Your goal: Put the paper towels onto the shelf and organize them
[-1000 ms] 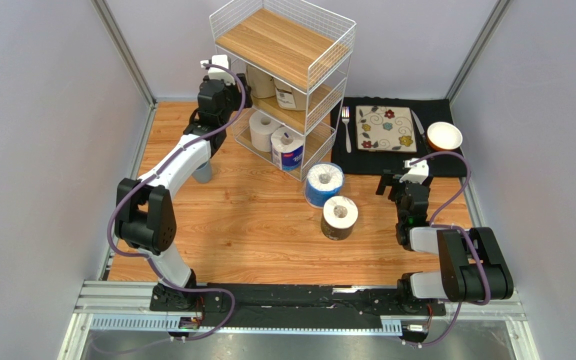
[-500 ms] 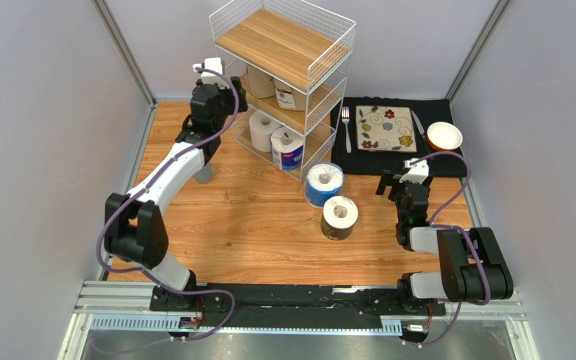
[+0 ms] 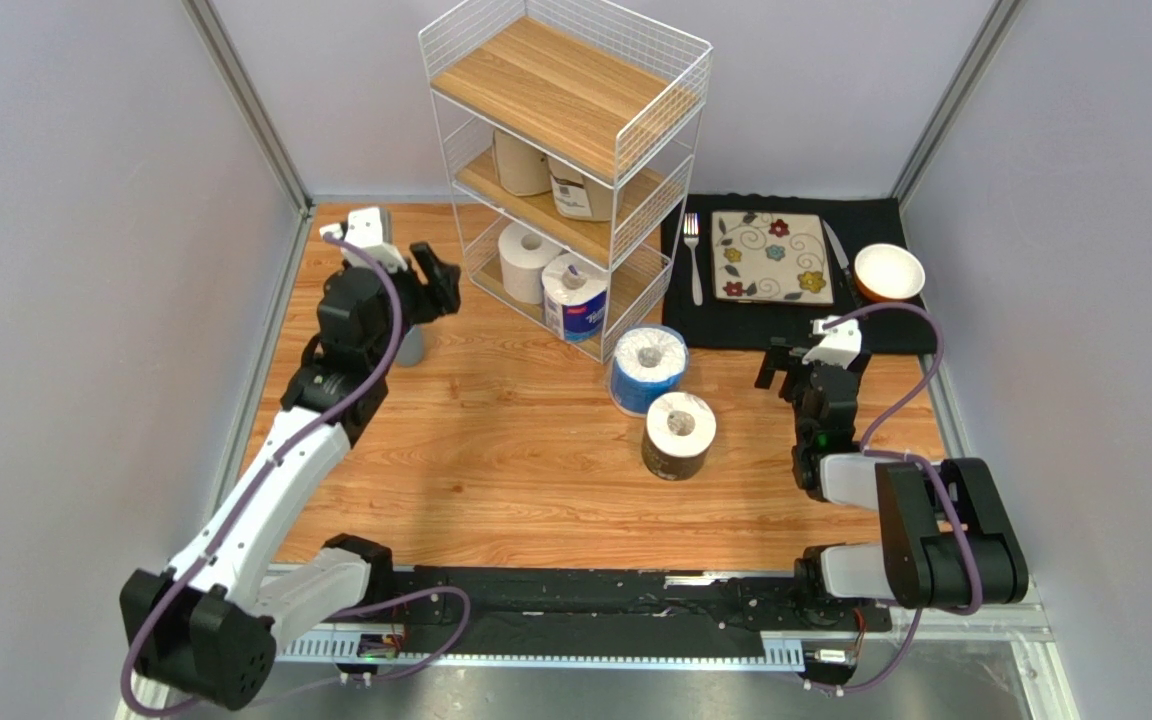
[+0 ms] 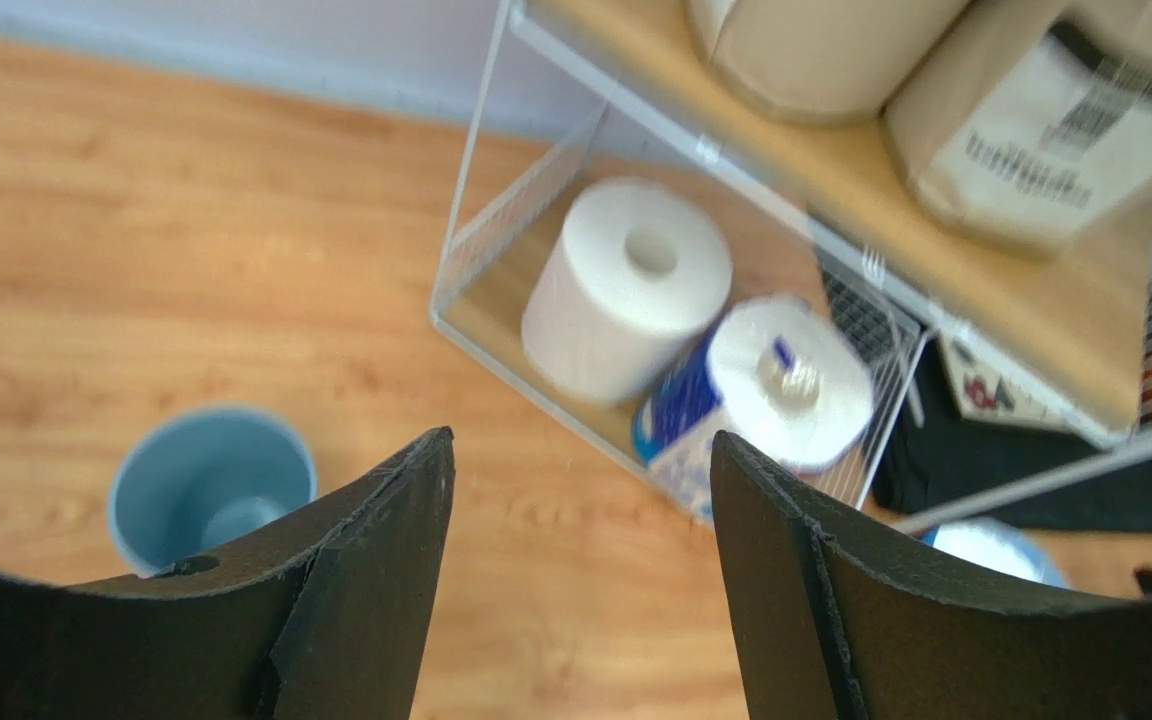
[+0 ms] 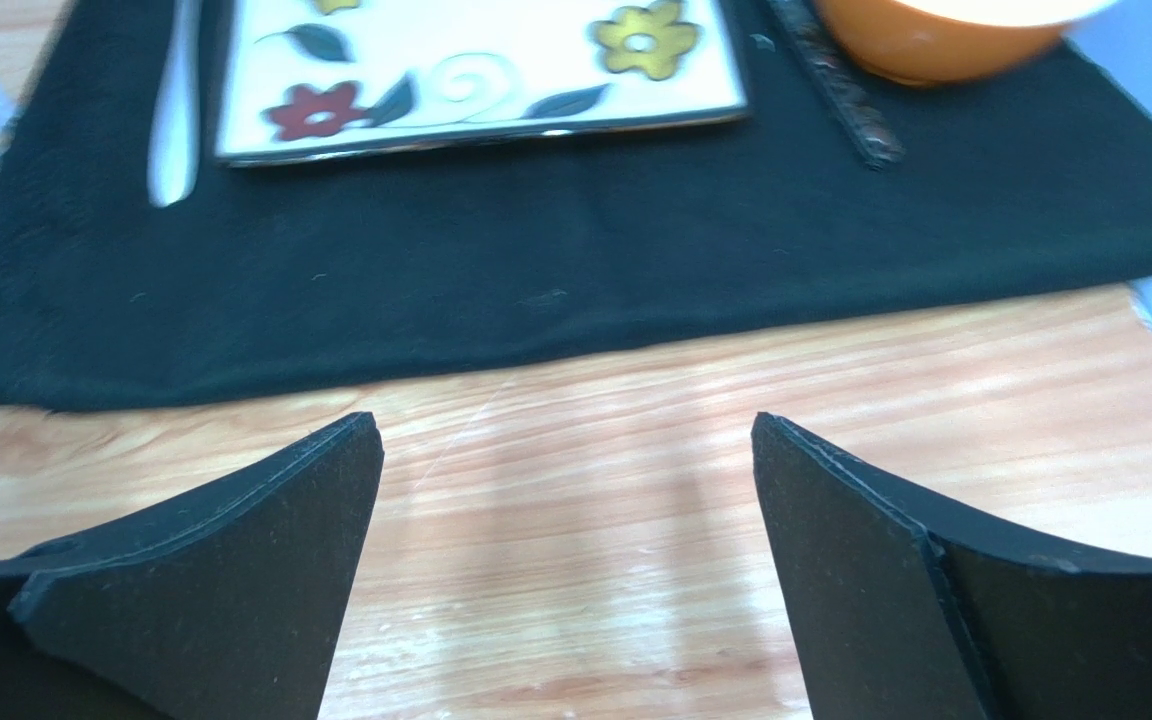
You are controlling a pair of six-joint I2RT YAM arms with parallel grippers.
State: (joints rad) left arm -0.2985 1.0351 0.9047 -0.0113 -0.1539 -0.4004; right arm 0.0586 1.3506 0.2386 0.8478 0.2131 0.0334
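The white wire shelf (image 3: 657,68) stands at the back centre. Two tan-wrapped rolls (image 3: 522,162) sit on its middle board, also in the left wrist view (image 4: 823,53). A plain white roll (image 3: 527,263) and a white roll with blue label (image 3: 579,297) sit on the bottom board; both show in the left wrist view (image 4: 624,285) (image 4: 770,393). A blue-wrapped roll (image 3: 645,369) and a dark-wrapped roll (image 3: 680,435) stand on the table in front. My left gripper (image 3: 432,282) is open and empty, left of the shelf. My right gripper (image 3: 787,365) is open and empty at the right.
A blue cup (image 4: 210,488) stands on the table left of the shelf, under my left arm. A black mat (image 3: 880,327) at the back right holds a flowered plate (image 3: 772,257), a fork (image 3: 692,252), a knife (image 3: 835,248) and an orange bowl (image 3: 890,273).
My left arm has drawn back from the shelf's left side, toward the front left, with its gripper open and empty. The right arm has not moved.
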